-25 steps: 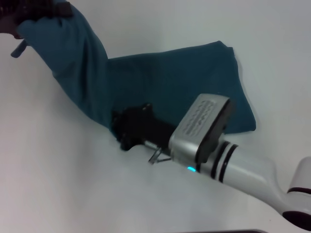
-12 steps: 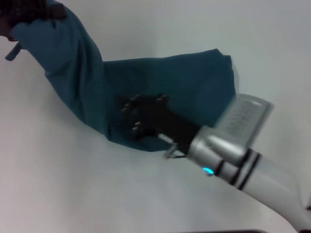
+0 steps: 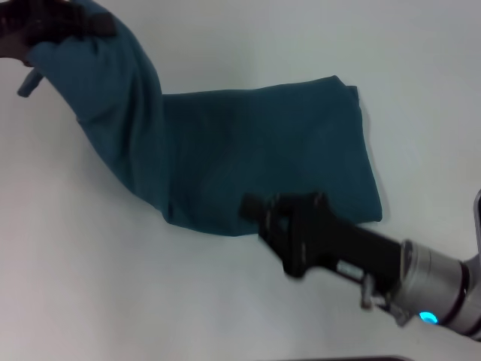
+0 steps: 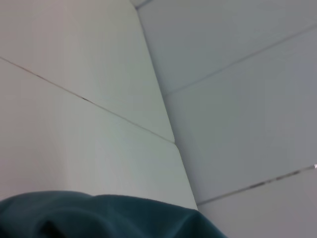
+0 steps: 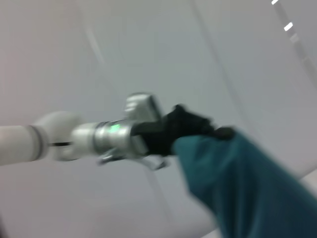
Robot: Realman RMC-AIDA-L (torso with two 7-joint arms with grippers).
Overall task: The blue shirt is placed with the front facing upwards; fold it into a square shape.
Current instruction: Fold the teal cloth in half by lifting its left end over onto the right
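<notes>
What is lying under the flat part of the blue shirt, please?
Only the plain white table shows around the blue shirt; whatever it covers is hidden. The left gripper holds one end raised, and the right gripper sits at the near edge.

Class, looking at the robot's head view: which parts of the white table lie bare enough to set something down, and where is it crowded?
Bare table lies nearer than the blue shirt, on the robot's left, and beyond it. It is crowded by the shirt's near edge, where the right gripper sits, and far left, where the left gripper lifts cloth.
</notes>
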